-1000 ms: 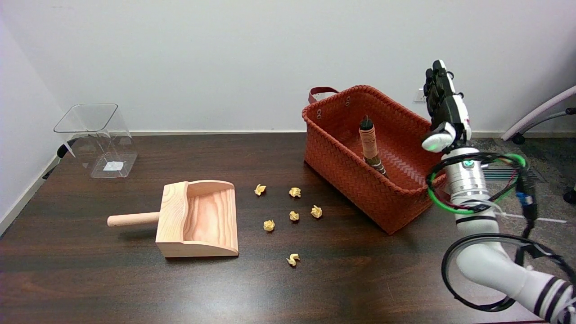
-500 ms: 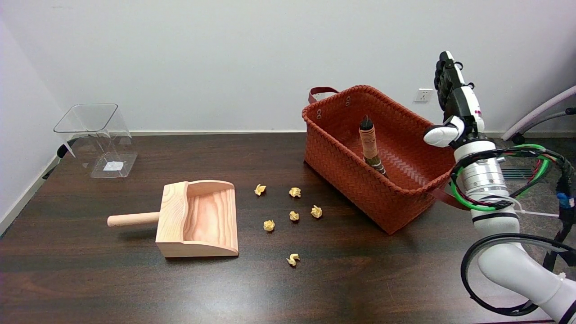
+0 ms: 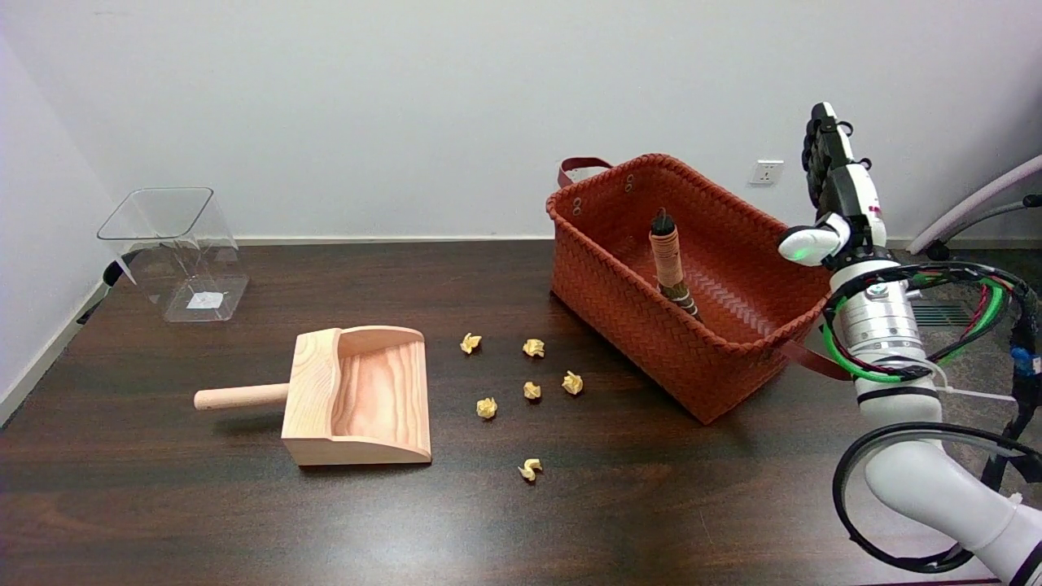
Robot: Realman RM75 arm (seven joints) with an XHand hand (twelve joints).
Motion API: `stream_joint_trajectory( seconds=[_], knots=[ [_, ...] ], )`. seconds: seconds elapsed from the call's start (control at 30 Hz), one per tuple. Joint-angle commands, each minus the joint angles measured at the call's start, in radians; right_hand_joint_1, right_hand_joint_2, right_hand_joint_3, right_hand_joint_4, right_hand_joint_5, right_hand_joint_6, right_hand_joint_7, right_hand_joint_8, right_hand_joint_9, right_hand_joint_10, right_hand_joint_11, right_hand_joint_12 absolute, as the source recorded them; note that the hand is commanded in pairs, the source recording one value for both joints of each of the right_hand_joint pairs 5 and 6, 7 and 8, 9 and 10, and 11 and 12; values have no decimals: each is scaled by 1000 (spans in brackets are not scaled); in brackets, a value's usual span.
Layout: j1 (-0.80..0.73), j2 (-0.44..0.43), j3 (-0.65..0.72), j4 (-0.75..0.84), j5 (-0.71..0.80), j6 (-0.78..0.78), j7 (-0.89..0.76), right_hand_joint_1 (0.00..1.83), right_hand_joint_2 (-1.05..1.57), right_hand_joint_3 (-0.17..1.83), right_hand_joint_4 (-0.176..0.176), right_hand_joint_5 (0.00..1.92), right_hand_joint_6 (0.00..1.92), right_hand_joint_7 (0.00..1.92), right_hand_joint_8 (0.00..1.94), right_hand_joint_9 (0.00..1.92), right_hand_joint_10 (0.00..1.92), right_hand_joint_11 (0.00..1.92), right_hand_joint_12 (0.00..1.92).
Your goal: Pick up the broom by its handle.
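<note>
At the far left of a dark wooden table (image 3: 163, 505) stands a clear plastic bin (image 3: 175, 252). Nearer the middle lies a wooden dustpan (image 3: 358, 399), its handle pointing left. Just right of it, small crumpled yellow paper balls (image 3: 531, 390) are scattered on the tabletop. Further right sits a woven orange basket (image 3: 651, 334); inside it the broom (image 3: 669, 264) leans with its wrapped handle pointing up above the bristles. At the right edge, the right hand (image 3: 838, 195) is raised upright beside the basket, apart from the broom, fingers straight and holding nothing.
</note>
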Motion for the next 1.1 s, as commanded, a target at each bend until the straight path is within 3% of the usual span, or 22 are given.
stream_joint_trajectory(
  seconds=[0.03, 0.87, 1.1],
  knots=[
    [6, -3, -26, 6, 21, 16, -14, 788, -762, 484, 0, 0, 0, 0, 0, 0, 0, 0, 0],
    [21, -2, -145, -53, -27, -188, -24, 866, -785, 537, 0, 0, 0, 0, 0, 0, 0, 0, 0],
    [96, -7, -150, -25, -155, -273, -25, 884, -813, 597, 0, 0, 0, 23, 23, 0, 0, 0, 0]
  ],
)
